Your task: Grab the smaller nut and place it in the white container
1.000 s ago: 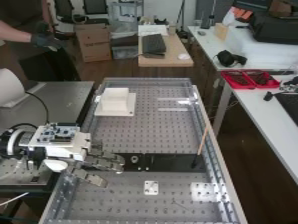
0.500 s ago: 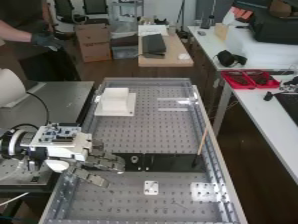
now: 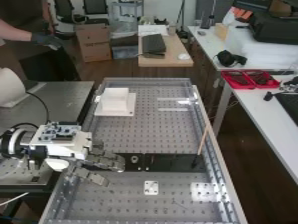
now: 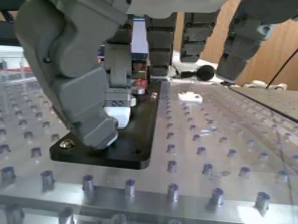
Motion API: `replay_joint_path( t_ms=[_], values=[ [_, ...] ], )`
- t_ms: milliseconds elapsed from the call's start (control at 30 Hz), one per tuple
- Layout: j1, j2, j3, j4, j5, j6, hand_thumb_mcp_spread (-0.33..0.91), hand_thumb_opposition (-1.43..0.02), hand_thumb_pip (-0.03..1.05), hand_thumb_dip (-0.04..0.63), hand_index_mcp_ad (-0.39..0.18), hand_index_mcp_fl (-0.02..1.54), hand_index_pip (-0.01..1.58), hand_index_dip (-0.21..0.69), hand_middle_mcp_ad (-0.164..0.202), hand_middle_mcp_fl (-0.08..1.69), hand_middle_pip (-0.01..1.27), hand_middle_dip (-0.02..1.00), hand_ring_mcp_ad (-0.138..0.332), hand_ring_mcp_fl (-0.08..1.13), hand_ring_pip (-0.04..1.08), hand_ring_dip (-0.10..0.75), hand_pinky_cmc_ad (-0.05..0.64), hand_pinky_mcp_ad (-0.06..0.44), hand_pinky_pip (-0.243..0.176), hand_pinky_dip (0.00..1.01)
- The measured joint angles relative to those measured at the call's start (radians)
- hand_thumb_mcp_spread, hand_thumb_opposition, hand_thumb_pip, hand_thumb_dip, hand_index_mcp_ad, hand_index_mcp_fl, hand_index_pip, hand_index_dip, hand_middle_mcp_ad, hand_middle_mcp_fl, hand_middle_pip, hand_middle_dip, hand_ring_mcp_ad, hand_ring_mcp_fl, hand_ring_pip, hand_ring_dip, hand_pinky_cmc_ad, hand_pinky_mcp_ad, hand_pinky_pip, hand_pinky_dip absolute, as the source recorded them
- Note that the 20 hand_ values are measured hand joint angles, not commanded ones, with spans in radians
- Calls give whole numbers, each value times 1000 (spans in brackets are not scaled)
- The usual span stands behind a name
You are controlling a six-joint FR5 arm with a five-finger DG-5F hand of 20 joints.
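In the high view the hand [image 3: 101, 161] is low over the left end of the black bar [image 3: 174, 162], covering part of it. A nut [image 3: 134, 159] stands on the bar just right of the hand. Farther up the bench sits the white container [image 3: 116, 102], well apart from the hand. In the wrist view the hand [image 4: 81, 97] comes down at the near end of the bar [image 4: 136, 150], and a round metal part [image 4: 138, 90] is partly visible beyond it. Whether anything is held is hidden by the hand itself.
A small white plate [image 3: 151, 188] lies on the perforated bench surface, nearer than the bar. A thin wooden stick [image 3: 203, 141] leans near the right rail, its dark end by the bar. Raised metal rails [image 3: 214, 150] edge the bench.
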Motion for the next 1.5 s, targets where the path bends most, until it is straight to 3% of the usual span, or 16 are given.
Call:
replay_joint_path(
  t_ms=[100,167,500,867,1200,1500],
  values=[
    [1,6,2,-5,-1,-1,468,-946,646,243,-166,330,1517,138,72,136,136,220,113,2,87,87,386,295,-10,255],
    [2,9,4,-6,-2,0,492,-962,578,237,-169,387,1518,138,68,136,136,218,113,0,87,87,382,295,-10,255],
    [13,27,9,-1,-7,8,494,-958,579,218,-169,422,1534,171,66,133,136,218,113,3,89,87,382,295,-3,251],
    [48,137,0,-40,-28,14,494,-956,576,218,-169,433,1534,176,66,161,136,222,113,2,93,89,382,295,-3,251],
    [197,312,-23,-124,9,30,510,-970,576,218,-169,433,1541,187,70,188,136,223,113,2,93,87,382,295,-3,251],
    [377,375,-40,-162,95,60,520,-988,576,218,-169,454,1538,188,66,188,131,222,108,2,89,87,380,297,-3,251]
  ],
)
